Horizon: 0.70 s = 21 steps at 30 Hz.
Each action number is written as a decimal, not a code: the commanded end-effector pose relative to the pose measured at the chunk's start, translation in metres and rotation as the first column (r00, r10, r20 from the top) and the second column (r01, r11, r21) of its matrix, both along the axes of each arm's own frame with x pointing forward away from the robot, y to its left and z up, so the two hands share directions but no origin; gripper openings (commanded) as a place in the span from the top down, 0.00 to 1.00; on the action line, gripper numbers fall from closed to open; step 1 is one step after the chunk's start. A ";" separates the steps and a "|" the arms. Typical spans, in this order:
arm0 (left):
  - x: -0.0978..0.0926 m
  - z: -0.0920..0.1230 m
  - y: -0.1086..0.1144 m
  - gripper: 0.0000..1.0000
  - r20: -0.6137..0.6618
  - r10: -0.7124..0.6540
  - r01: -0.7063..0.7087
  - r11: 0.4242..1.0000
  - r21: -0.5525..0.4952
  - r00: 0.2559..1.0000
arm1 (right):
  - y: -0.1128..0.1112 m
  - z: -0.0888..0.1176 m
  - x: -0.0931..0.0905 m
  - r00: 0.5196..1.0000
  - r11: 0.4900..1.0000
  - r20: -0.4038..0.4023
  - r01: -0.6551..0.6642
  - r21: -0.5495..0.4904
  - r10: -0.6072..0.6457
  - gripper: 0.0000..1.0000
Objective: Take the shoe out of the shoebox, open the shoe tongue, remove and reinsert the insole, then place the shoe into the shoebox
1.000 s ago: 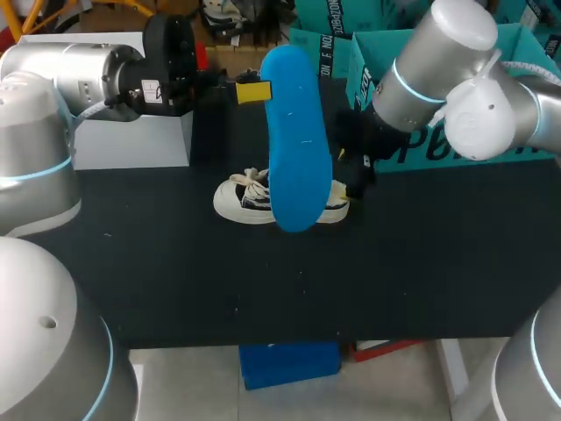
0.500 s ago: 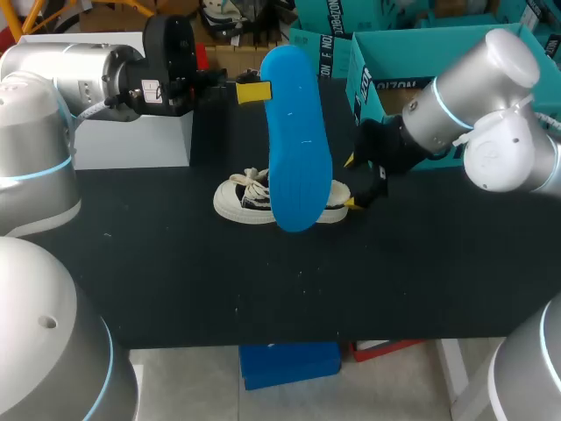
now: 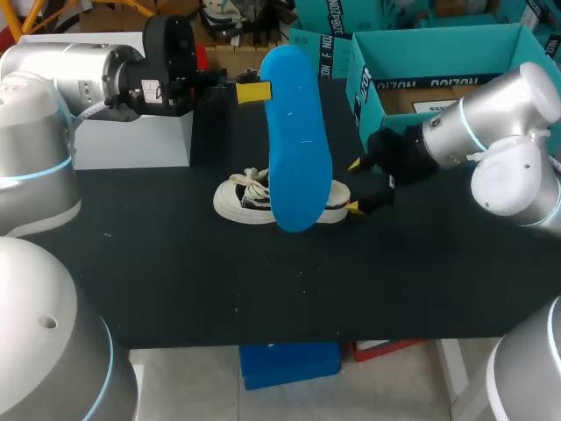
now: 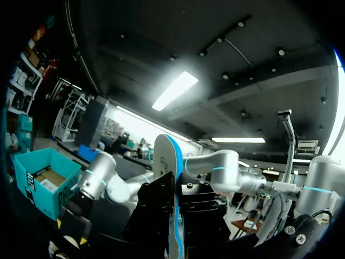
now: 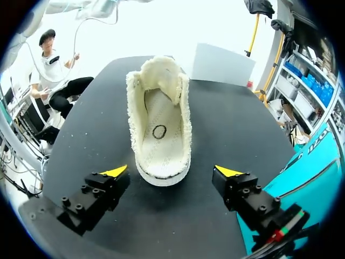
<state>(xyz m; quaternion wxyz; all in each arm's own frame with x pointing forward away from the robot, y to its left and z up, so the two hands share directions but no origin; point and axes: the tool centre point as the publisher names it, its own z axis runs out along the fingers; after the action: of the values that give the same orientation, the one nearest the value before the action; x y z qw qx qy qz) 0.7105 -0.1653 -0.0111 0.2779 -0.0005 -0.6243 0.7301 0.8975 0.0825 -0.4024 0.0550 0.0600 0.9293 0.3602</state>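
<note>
My left gripper is shut on the upper end of a blue insole, which hangs upright above the table. In the left wrist view the insole shows edge-on between the fingers of that gripper. The white low-top shoe stands on the black table behind the insole, its middle hidden by it. My right gripper stands open just off the heel. In the right wrist view the shoe lies straight ahead of this gripper, showing a cream lining and nothing between the fingers.
The teal shoebox stands open at the back right, just behind my right arm; its wall is close beside the right gripper. A white box sits at the back left. The black table stretches in front of the shoe.
My right arm has swung out to the right and lowered, so its open gripper now shows beside the shoe's heel. The left arm and the insole have not moved.
</note>
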 end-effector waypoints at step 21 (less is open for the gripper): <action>-0.001 -0.001 -0.001 1.00 0.001 0.005 -0.005 1.000 0.000 1.000 | 0.007 0.014 0.017 0.999 0.991 0.004 -0.046 -0.123 0.047 0.00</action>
<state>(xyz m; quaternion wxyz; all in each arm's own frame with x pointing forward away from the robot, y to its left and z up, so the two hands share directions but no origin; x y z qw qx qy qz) 0.7105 -0.1653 -0.0111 0.2779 -0.0005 -0.6243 0.7301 0.9093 0.0832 -0.4028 0.0641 0.0330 0.9331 0.3522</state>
